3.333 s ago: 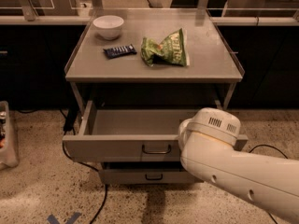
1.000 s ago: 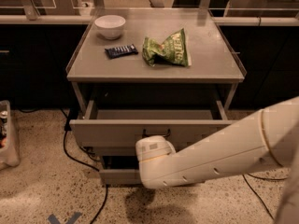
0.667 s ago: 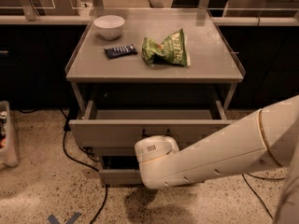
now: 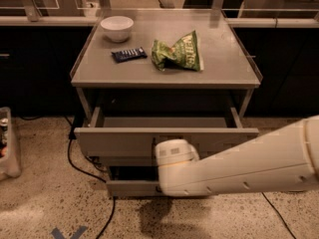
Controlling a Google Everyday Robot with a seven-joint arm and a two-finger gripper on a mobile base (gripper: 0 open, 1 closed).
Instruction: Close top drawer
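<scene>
The top drawer [image 4: 114,141] of the grey metal cabinet stands partly pulled out, and its shallow inside looks empty. My white arm reaches in from the right. The gripper [image 4: 169,152] is at the middle of the drawer's front panel, right against it. The rounded wrist covers the fingers and the drawer's handle.
On the cabinet top [image 4: 224,68] lie a white bowl [image 4: 116,28], a dark snack bar [image 4: 128,54] and a green chip bag [image 4: 178,53]. A lower drawer [image 4: 130,187] sticks out a little. Black cables [image 4: 82,169] run on the floor at the left, beside a bin [image 4: 9,148].
My arm has swung from the drawer's right side to the middle of its front. The drawer has slid part of the way in. In the last second my gripper has moved a little along the drawer's front.
</scene>
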